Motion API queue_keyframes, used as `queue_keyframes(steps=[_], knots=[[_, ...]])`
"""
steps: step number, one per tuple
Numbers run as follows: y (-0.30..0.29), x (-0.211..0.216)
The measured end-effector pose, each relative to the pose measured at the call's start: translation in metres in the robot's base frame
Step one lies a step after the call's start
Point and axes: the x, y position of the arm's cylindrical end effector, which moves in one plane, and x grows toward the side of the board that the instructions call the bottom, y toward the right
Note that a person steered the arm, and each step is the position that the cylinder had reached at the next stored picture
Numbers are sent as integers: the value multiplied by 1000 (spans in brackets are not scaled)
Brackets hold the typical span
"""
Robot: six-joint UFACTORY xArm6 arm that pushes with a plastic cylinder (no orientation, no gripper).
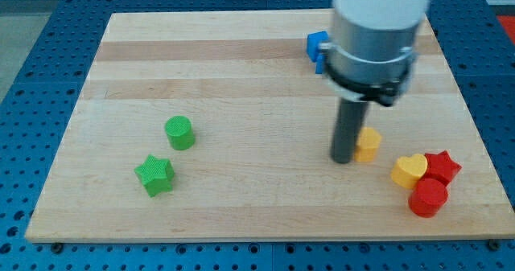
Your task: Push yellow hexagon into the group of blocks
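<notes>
on the bench (241, 102), a pale wooden board seen in the one camera view, the tip (344, 159) of the dark rod rests just at the view's left of the yellow hexagon (368, 144), touching it or very nearly so. the tool is a plain rod with nothing to open or close, and it holds nothing. the arm's white and grey body hangs over the board's upper right part.

the yellow hexagon lies right of the board's middle, near but apart from a small group toward the view's lower right. that group is a yellow heart (409, 170), a red star (442, 166) just to its right, and a red cylinder (427, 198) below them; the three sit tight together, touching or nearly touching.

a blue block (317, 46) sits near the view's top, partly hidden by the arm, so its shape cannot be told.

well apart at the view's left, a green cylinder (179, 133) stands above a green star (154, 175), the two close but not touching.
</notes>
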Motion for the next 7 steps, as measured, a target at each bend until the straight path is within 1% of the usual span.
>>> queue_keyframes(steps=[1, 2, 3, 4, 5, 6, 7], knots=[[19, 0], [19, 0], [-1, -1], [1, -47], [27, -58], [33, -28], [39, -10]])
